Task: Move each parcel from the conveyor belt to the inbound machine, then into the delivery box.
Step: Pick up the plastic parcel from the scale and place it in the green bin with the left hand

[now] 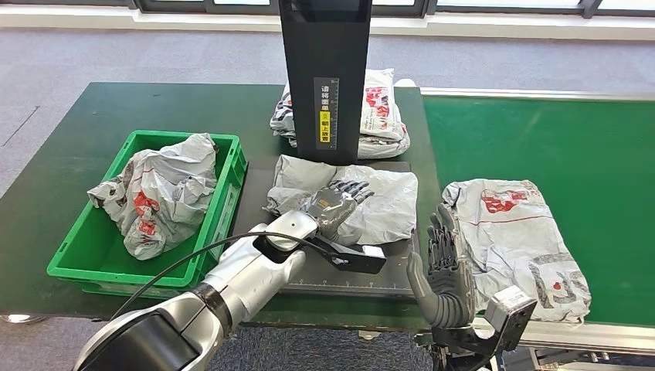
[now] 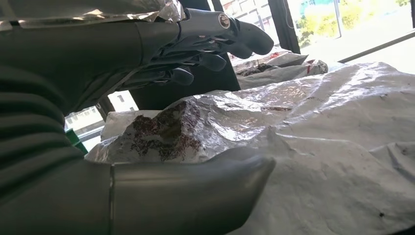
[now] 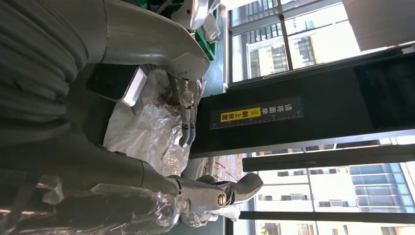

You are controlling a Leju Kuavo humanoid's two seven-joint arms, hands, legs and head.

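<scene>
Head view: green table [image 1: 93, 116] with a green belt [image 1: 556, 147] on the right.
Left hand: the left hand [image 1: 336, 205] lies on the middle parcel [image 1: 386, 202]; in the left wrist view its fingers [image 2: 215, 44] reach over the crinkled wrap and its thumb [image 2: 195, 191] is beside the wrap. It does not grip.
Middle parcel: lies flat on the black scale plate [image 1: 255, 193], just before the black scanner post [image 1: 324, 77].
Right hand: the right hand [image 1: 444, 263] is upright, fingers apart, holding nothing, at the near left edge of the belt parcel [image 1: 517, 239].
Belt parcel: flat on the belt, right of the plate.
Green box: the green box [image 1: 77, 255] stands left of the plate and holds a crumpled parcel [image 1: 154, 193].
Behind the post: stacked parcels [image 1: 382, 116] lie on the table.
</scene>
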